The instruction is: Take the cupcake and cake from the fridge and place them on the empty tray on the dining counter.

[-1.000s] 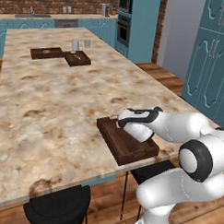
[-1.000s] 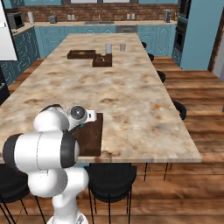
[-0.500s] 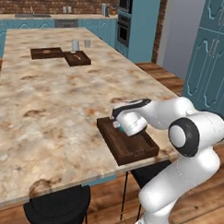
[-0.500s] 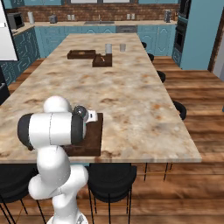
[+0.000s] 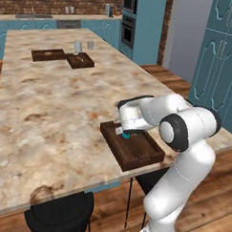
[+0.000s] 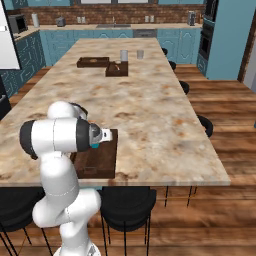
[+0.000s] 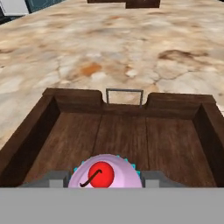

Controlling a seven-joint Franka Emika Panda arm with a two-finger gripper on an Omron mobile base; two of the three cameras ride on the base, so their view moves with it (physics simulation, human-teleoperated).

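Note:
My gripper (image 5: 124, 133) is shut on the cupcake (image 7: 105, 175), whose pink frosting and red dot show between the grey fingertips (image 7: 57, 178). Its teal wrapper (image 5: 125, 135) hangs low over the far left part of the dark wooden tray (image 5: 135, 154); whether it touches the floor I cannot tell. The tray (image 6: 102, 162) lies at the near edge of the dining counter (image 5: 66, 101), and its inside (image 7: 127, 140) is bare wood with a small wire handle on the far rim. The cake is out of view.
Two more brown trays (image 5: 49, 54) (image 5: 80, 60) and two grey cups (image 5: 78, 47) stand at the counter's far end. Black stools (image 5: 61, 213) (image 6: 125, 200) sit under the near edge. Teal cabinets (image 5: 220, 60) rise at the right.
The arm has swung its elbow round, and the hand with the cupcake has shifted slightly left and down over the tray. The grip has not changed.

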